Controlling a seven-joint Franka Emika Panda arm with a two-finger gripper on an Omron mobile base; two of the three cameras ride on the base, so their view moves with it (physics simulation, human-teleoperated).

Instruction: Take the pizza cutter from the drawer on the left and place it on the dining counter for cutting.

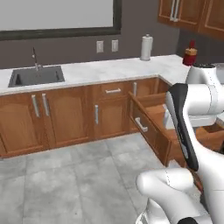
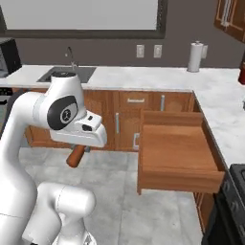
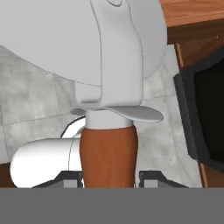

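Between the closed fingertips [image 3: 74, 176], pizza cutter [image 3: 109, 153] points straight outward.

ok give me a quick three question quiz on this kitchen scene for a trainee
1. True or false: the drawer stands pulled out and looks empty inside.
2. What sits between the fingers in the hand view?
A. a paper towel roll
B. the pizza cutter, by its reddish-brown handle
C. a faucet
3. Fill in: the paper towel roll stands upright on the white ____ against the back wall.

Key: 1 true; 2 B; 3 counter.
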